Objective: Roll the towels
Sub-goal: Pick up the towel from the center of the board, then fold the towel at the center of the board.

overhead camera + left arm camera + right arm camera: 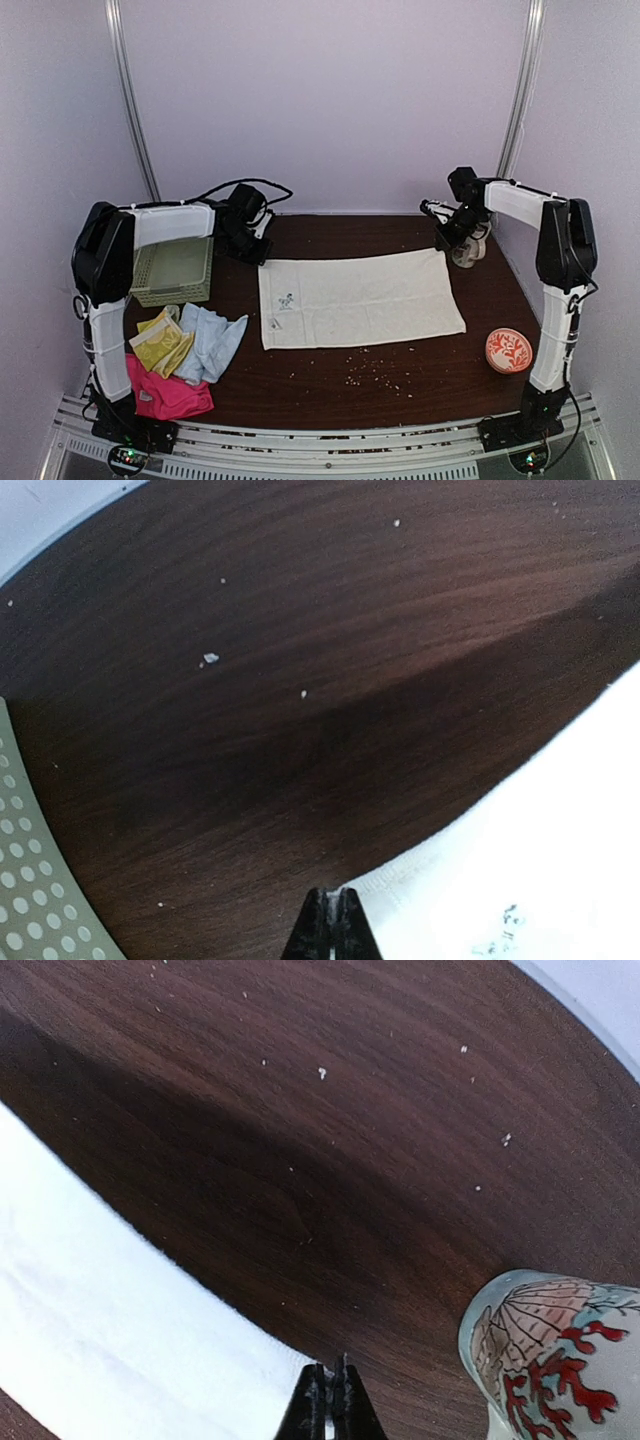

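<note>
At the near left of the table [285,390] we find the hot-pink towel [168,395], the yellow-green patterned towel [160,340] and the pale blue towel [212,340] heaped together. At the near right sits a round orange-red patterned dish [510,350], well apart from them. In the middle the cream-white towel [360,300] is spread out, its far edge held up off the table.

We judge it light, soft and limp. Lifted by one point it would sag and wrinkle, so we hold both far corners to turn them evenly. At those corners are the left gripper [335,900] and the right gripper [331,1375], each with fingers pressed together right at the hem. Cloth is pinched between them.

The pale green basket [175,270] stands near the left gripper and a coral-patterned mug [550,1360] just beside the right one, so sideways room is tight. The bare wood toward us is open but for scattered crumbs [370,375].
</note>
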You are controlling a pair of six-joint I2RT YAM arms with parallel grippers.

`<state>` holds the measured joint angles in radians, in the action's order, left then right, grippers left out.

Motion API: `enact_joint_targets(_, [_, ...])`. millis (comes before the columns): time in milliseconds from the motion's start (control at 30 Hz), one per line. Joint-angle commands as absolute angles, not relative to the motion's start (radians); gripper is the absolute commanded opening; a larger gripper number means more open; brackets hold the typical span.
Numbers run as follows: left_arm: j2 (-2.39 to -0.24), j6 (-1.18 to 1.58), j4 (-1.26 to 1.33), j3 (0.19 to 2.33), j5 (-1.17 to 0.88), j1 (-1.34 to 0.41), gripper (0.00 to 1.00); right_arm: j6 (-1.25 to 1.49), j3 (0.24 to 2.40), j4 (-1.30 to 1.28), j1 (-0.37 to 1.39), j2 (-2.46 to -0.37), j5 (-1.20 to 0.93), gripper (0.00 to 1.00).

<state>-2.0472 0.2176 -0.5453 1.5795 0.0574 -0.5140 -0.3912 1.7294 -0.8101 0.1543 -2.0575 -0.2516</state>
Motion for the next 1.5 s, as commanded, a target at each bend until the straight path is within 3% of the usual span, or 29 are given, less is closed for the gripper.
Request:
enact_joint_targets(0, [-1.992,0.195,-0.492,1.569,0.016,-0.514,0.0,-0.416,1.74,-0.799,0.146,-2.004,-0.274,0.0])
enact_joint_targets(233, [-1.953,0.167,-0.489,1.508,-0.103,-0.516,0.0,-0.424,1.623,-0.754,0.144,-1.94,-0.282,0.0])
enact_joint_targets(667, [-1.833,0.151,-0.457,1.311,-0.145,-0.523,0.0,-0.453,1.377,-0.672,0.132,-1.781,-0.331,0.0])
enact_joint_targets(1467, [-1.71,0.134,-0.473,1.117,-0.346,-0.541,0.0,-0.542,1.153,-0.74,0.128,-1.622,-0.369,0.0])
